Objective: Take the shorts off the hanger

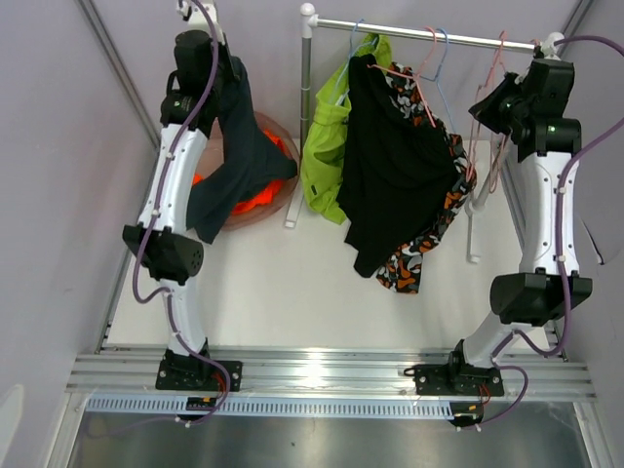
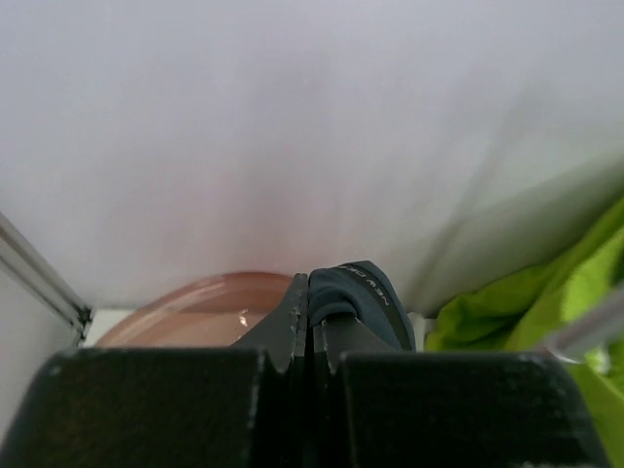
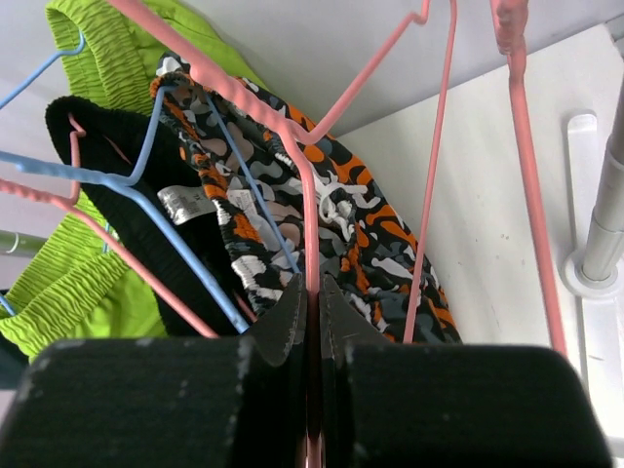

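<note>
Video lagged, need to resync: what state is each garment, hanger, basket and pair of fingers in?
left fingers: shut on navy shorts
navy shorts: off the rail, dangling over the basket
basket: holds an orange garment
right fingers: shut on pink hanger
pink hanger: hooked on the rail, apparently bare
lime shorts: hanging on the rail
black shorts: hanging on the rail
camo shorts: hanging on the rail

Rail [image 1: 429, 34]: we find it along the far side of the table [image 1: 292, 292], from centre to right.
Hanging shorts [image 1: 390, 166]: three pairs side by side under the rail.
Tub [image 1: 263, 210]: far left on the table, left of the rail's post.
Left gripper [image 2: 309, 292]: above the tub, clamped on a pair of shorts [image 1: 234, 156] hanging over it.
Right gripper [image 3: 314, 292]: near the rail's right end, clamped on a hanger [image 3: 311, 224].
</note>
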Robot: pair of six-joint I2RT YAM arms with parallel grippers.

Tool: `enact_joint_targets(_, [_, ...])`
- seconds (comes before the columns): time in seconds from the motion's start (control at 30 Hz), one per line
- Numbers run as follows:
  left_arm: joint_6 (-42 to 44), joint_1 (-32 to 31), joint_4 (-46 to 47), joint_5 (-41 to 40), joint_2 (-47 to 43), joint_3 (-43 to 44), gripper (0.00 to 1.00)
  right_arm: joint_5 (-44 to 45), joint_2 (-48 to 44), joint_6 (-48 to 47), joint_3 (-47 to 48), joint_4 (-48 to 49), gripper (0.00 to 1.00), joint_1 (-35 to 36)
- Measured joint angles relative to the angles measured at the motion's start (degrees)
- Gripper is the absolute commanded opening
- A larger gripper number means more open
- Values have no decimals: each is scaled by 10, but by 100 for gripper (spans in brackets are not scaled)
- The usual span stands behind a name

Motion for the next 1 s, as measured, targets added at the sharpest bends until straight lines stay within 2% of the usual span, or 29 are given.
enact_joint_targets(0.1, [-17,14,4,-14,24,-44,18,0,-14,0,-36,28,0,0])
enact_joint_targets(0.13, [-21,17,5,-19,27,-68,46,0,-20,0,-48,34,0,0])
enact_joint_targets(0.2, [-31,21,4,-33,27,-120,71,0,-29,0,-63,41,0,0])
enact_joint_targets(0.23, [-35,22,2,-38,28,-135,89,1,-33,0,-68,42,0,0])
enact_joint_targets(0.27, [-40,24,-5,-43,31,-148,93,1,-36,0,-71,43,0,0])
enact_joint_targets(0.3, [-48,24,-13,-46,35,-152,97,2,-40,0,-73,42,12,0])
enact_joint_targets(0.33, [-52,24,-17,-47,38,-152,98,3,-42,1,-74,41,24,-1])
enact_joint_targets(0.37, [-57,24,-22,-48,41,-152,99,5,-44,3,-75,39,49,-1])
enact_joint_targets(0.43, [-63,24,-33,-49,41,-151,99,9,-48,2,-78,32,64,-1])
enact_joint_targets(0.47, [-65,24,-37,-49,41,-151,99,13,-49,2,-80,26,75,-1])
enact_joint_targets(0.53, [-68,24,-43,-49,39,-151,99,22,-51,1,-80,15,85,-1])
enact_joint_targets(0.57, [-69,24,-45,-48,35,-154,99,28,-52,0,-80,11,95,-1])
enact_joint_targets(0.63, [-72,24,-50,-44,14,-175,99,40,-57,-2,-80,2,99,-2])
enact_joint_targets(0.8, [-73,24,-48,-28,-94,-260,99,75,-85,-4,-80,-24,99,-7])
enact_joint_targets(1.0, [-73,24,-29,-12,-223,-322,99,93,-147,-2,-80,-41,99,-8])
